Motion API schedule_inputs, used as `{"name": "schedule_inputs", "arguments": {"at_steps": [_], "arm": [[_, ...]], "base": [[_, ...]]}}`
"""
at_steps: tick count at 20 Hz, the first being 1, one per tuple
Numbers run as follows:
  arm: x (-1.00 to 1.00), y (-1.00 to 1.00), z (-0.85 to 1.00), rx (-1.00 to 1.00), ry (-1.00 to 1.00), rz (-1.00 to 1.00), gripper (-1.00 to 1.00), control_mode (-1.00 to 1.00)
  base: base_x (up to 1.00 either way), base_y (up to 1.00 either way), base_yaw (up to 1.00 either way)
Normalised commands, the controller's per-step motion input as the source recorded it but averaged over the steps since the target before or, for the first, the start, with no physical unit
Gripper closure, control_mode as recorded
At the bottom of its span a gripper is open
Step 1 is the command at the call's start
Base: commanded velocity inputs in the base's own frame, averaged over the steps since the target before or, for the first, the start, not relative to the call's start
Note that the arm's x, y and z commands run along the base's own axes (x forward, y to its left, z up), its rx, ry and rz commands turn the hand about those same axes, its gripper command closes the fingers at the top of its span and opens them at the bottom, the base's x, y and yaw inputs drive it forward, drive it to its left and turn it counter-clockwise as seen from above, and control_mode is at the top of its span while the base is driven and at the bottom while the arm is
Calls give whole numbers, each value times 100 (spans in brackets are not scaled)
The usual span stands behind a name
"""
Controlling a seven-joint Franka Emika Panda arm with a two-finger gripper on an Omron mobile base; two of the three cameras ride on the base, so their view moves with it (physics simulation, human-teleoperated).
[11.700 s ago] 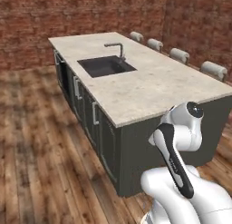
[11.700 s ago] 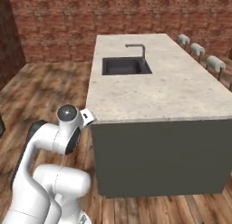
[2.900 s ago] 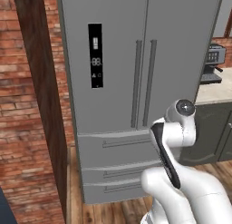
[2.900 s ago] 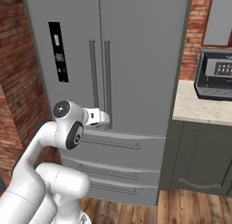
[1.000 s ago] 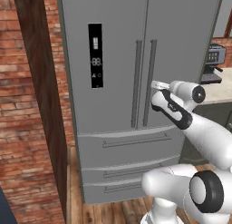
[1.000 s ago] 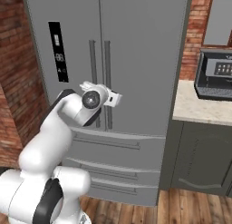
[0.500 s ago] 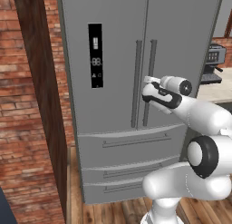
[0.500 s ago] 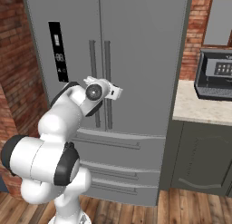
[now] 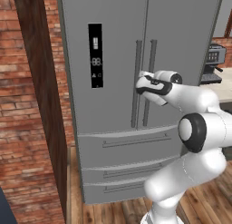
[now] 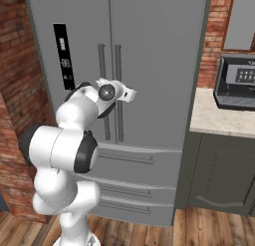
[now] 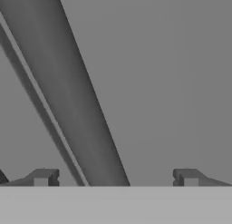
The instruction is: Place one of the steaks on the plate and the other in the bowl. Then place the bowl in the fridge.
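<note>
You are looking at the gripper (image 11: 115, 177) now pressing right up to the fridge (image 9: 113, 141), where half a second ago it was hanging a little back from the doors. In the hand view a door handle (image 11: 72, 100) is running from 11 o'clock down to 6 o'clock between the fingertips (image 11: 43, 177), which are standing wide apart and holding nothing. The arm is likely lining up to pull a door; steaks, plate and bowl are waiting elsewhere.

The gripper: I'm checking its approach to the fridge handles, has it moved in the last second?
Yes. The gripper has swung left and closer to the fridge, now at its door handles.
</note>
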Motion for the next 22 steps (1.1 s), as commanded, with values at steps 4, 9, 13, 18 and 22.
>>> {"name": "schedule_inputs", "arguments": {"at_steps": [4, 9, 13, 18, 22], "arm": [[53, 0, 0, 0, 3, -2, -100, -100], [51, -2, 0, 0, 6, -4, -100, -100], [53, -1, -1, 0, 8, -3, -100, -100], [57, 6, 0, 0, 7, -7, 100, -100], [18, 3, 1, 0, 11, -4, 100, -100]], "base": [[0, 0, 0], [0, 0, 0], [0, 0, 0], [0, 0, 0], [0, 0, 0]]}}
